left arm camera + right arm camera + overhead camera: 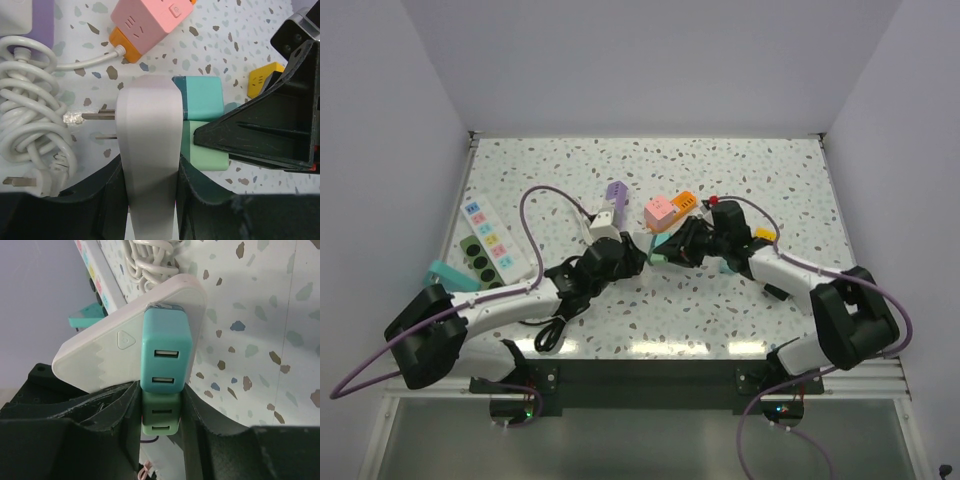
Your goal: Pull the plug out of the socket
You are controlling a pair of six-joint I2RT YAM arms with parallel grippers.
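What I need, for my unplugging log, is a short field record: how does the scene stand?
left gripper: shut on white socket block
right gripper: shut on green plug
teal plug: against the block, beside the green plug
green plug state: touching the block, not yet pulled clear
nearby: pink cube, coiled white cable

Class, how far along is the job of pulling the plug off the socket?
Done: left gripper shut on the white socket, right gripper shut on the green plug. In hand: bracing for the pull. Left: the green plug sits against the socket, beside the teal plug, not yet pulled free.
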